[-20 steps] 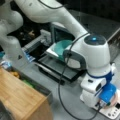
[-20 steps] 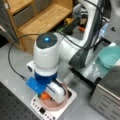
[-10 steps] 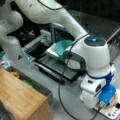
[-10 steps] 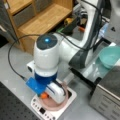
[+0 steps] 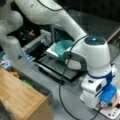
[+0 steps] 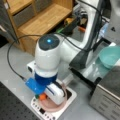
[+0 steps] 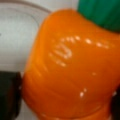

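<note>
An orange toy carrot [image 7: 70,65] with a green top [image 7: 102,12] fills the wrist view, with dark fingers [image 7: 8,95] at its lower left and lower right. In both front views the gripper [image 6: 43,96] [image 5: 110,103] hangs low over a pink plate [image 6: 62,106] [image 5: 117,100]. The plate rests on a white base [image 6: 72,96] [image 5: 112,113]. A bit of the carrot [image 6: 42,97] shows under the blue wrist mount [image 6: 33,86]. The plate rim [image 7: 22,15] curves behind the carrot.
A teal bowl [image 5: 62,47] [image 6: 111,56] sits on a dark rack [image 5: 57,68] behind the arm. A wooden cabinet [image 5: 20,100] and wooden shelves [image 6: 42,20] stand close by. A metal box [image 6: 107,100] is at a front view's right. A black cable [image 6: 13,60] loops beside the arm.
</note>
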